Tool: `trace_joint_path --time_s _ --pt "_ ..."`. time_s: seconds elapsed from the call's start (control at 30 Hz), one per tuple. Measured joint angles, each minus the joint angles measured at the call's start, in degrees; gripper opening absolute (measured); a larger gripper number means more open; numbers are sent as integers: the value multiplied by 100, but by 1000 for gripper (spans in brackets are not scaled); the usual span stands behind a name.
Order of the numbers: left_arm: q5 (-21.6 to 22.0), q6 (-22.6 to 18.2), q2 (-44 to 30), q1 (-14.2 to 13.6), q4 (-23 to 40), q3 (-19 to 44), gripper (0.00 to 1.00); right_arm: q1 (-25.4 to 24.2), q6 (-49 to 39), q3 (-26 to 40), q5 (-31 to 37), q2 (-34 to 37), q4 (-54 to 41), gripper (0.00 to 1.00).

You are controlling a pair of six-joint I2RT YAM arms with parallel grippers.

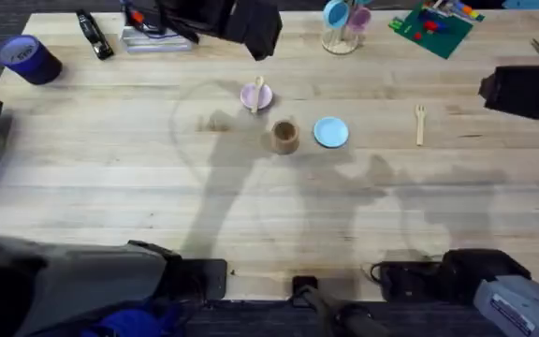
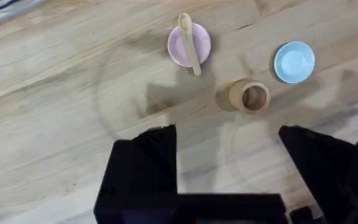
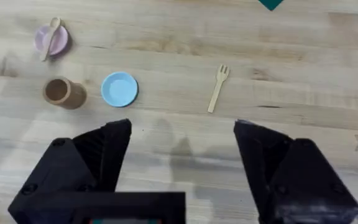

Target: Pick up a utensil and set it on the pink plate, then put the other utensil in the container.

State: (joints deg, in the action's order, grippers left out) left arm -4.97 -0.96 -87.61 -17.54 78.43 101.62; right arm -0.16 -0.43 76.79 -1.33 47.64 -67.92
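The pale wooden spoon lies across the small pink plate. The brown cylindrical container stands upright just right of it, with nothing visible inside. The wooden fork lies flat on the table well to the right, past the blue plate. My left gripper hangs open high above the table near the container, holding nothing. My right gripper is also open and raised, with the fork ahead of it.
A light-blue plate sits between container and fork. Along the far edge are a purple tape roll, a black stapler, a cup stand and a green board.
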Motion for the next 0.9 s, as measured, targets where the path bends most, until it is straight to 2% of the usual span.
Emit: trace_joint_path --time_s 0.63,0.9 --pt "2 -17 2043 0 773 10 995 0 0 0 -1 -2 -2 996" --pt "-127 -40 2156 0 1159 48 994 0 0 0 -2 -2 0 996"
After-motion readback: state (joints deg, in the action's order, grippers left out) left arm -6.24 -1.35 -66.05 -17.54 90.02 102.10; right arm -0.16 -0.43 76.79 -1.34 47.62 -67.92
